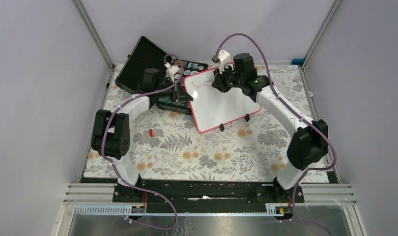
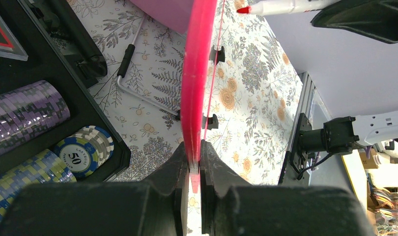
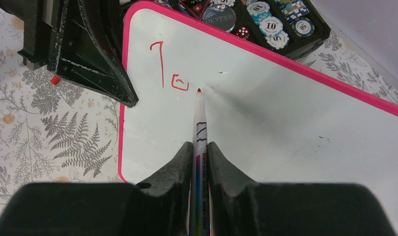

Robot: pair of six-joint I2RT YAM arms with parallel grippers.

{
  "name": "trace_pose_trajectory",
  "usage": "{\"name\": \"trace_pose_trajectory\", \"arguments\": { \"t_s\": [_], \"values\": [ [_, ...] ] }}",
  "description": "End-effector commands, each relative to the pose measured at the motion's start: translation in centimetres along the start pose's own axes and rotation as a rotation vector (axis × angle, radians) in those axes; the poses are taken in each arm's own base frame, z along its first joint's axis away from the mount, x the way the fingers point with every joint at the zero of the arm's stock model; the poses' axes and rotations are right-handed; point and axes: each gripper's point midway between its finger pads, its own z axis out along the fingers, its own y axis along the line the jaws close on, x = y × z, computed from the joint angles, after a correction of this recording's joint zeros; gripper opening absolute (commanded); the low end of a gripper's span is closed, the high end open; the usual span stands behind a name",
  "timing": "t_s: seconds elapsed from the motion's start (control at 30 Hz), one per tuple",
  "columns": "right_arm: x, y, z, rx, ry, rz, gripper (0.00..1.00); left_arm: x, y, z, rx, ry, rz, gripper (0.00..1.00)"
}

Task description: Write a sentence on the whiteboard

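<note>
Right wrist: fingers [image 3: 180, 166] snug around marker [image 3: 200, 125]

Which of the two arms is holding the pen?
The right tool grips the marker, its red tip at the whiteboard; the left tool only clamps the whiteboard's pink edge.

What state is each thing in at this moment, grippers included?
whiteboard, rim gripped, mostly blank.
sentence, barely begun, two red marks.
marker, uncapped, tip at the whiteboard.
left gripper, shut on whiteboard rim.
right gripper, shut on marker.
case, lid open, chips inside.
red cap, loose on the tablecloth.
</note>
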Motion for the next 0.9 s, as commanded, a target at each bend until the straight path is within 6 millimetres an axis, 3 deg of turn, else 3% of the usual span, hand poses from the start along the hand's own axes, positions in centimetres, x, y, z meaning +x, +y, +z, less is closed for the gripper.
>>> {"name": "trace_pose_trajectory", "arguments": {
  "t_s": [0.0, 0.6, 0.87],
  "values": [
    [-1.5, 0.2, 0.5, -0.019, -0.037, -0.005, 0.00, -1.2, -0.7, 0.3, 0.010, -0.016, 0.062, 0.00],
    [-1.7, -0.8, 1.4, 0.037, -0.029, -0.009, 0.00, -1.1, -0.6, 0.3, 0.011, -0.013, 0.059, 0.00],
    [-0.1, -0.4, 1.0, 0.024, 0.002, -0.022, 0.00, -1.1, -0.6, 0.3, 0.010, -0.013, 0.061, 0.00]
  ]
}}
